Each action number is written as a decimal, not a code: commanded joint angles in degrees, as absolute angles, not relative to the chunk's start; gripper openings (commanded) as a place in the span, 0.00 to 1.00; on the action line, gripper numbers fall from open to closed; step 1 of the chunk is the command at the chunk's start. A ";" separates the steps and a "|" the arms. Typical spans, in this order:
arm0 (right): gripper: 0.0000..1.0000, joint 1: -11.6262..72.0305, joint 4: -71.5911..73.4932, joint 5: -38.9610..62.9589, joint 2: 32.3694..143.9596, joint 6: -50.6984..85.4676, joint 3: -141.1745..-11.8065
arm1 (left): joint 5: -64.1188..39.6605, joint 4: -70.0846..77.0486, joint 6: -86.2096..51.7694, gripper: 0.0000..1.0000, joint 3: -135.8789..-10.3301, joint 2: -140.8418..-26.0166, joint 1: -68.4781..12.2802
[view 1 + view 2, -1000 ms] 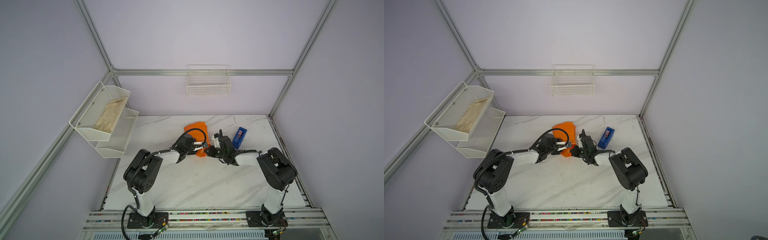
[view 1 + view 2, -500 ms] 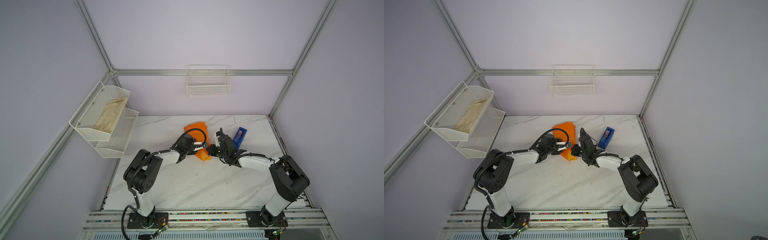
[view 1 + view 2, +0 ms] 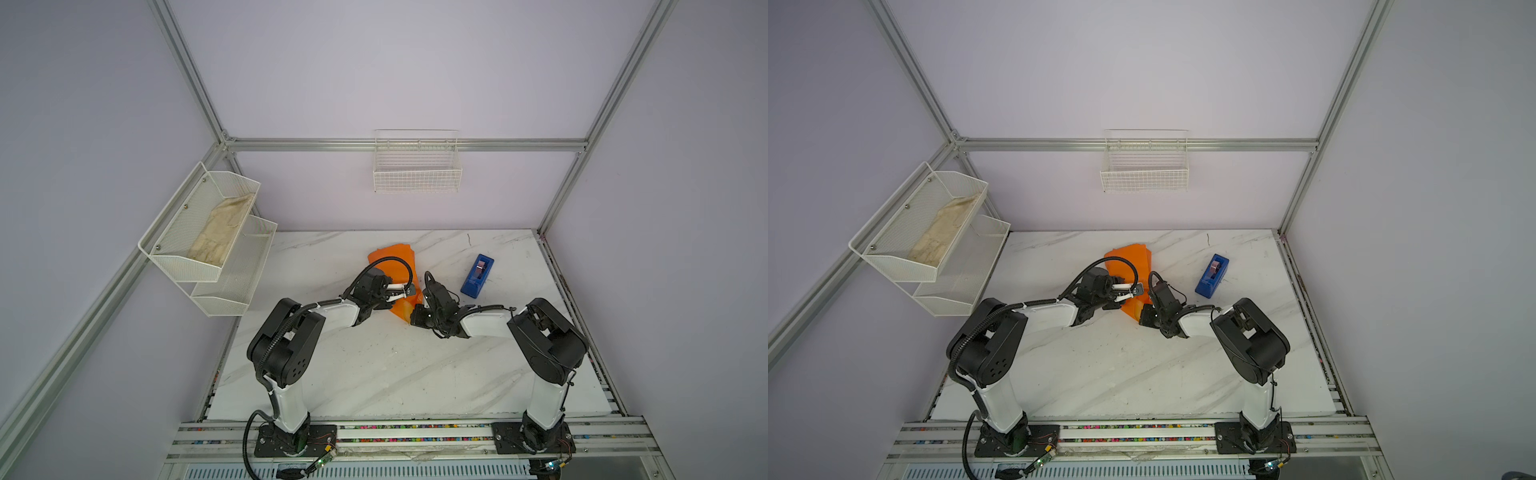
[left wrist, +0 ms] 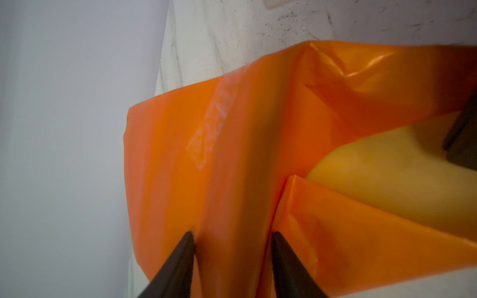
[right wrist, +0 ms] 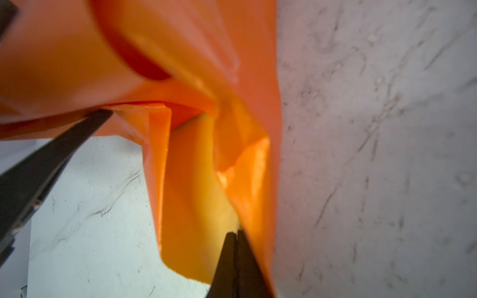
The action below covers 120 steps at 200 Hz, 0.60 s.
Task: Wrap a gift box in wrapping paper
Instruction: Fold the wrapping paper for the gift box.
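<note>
The orange wrapping paper (image 3: 392,257) (image 3: 1129,259) lies bunched at mid-table, its yellow inner side showing in the wrist views. The gift box is hidden under it. My left gripper (image 3: 409,293) (image 4: 233,237) comes in from the left. Its fingers (image 4: 189,240) are pressed on either side of a paper-covered ridge, so it is shut on the wrapping paper (image 4: 232,154). My right gripper (image 3: 411,313) (image 5: 236,233) is low at the bundle's near right corner. Its tips are together, pinching a flap of the wrapping paper (image 5: 247,180).
A blue tape dispenser (image 3: 478,276) (image 3: 1212,276) stands just right of the bundle. On the left wall hang white mesh shelves holding a beige cloth (image 3: 220,232). A wire basket (image 3: 417,166) hangs on the back wall. The marble table (image 3: 374,374) runs toward the front rail.
My right arm has moved down in the last half second. Its gripper now sits nearer the front and lower beside the paper. The left gripper has not moved.
</note>
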<state>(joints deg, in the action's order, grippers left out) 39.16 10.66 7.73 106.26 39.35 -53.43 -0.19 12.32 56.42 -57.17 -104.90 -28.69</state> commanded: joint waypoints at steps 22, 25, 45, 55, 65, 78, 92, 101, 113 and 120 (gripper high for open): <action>0.00 39.20 1.30 2.25 102.97 37.72 -51.84 | 0.14 2.88 55.87 0.46 -58.55 -108.08 -28.56; 0.00 39.20 1.12 2.28 102.88 37.53 -51.85 | 0.09 2.89 55.82 0.46 -58.59 -108.09 -28.56; 0.00 39.20 1.67 4.48 101.28 37.09 -51.68 | 0.21 2.89 55.77 0.46 -58.53 -108.15 -28.56; 0.01 39.20 1.85 5.35 99.74 37.17 -52.00 | 0.13 2.91 55.75 0.46 -58.47 -108.03 -28.56; 0.02 39.12 1.97 5.93 97.83 37.31 -52.25 | 0.15 2.90 55.81 0.46 -58.36 -108.09 -28.56; 0.02 38.31 2.05 6.77 96.08 37.52 -52.47 | 0.18 2.90 55.81 0.46 -58.38 -108.06 -28.56; 0.05 37.35 2.11 7.05 95.12 37.38 -52.80 | 0.18 2.95 55.81 0.46 -58.45 -108.17 -28.57; 0.10 36.52 2.45 7.11 94.92 37.10 -53.04 | 0.18 2.90 55.81 0.46 -58.49 -108.04 -28.56; 0.18 35.19 3.25 7.74 95.40 36.83 -53.15 | 0.17 2.91 55.81 0.46 -58.53 -108.07 -28.56; 0.22 34.24 4.33 8.88 95.97 36.40 -53.39 | 0.18 2.90 55.79 0.46 -58.53 -108.10 -28.56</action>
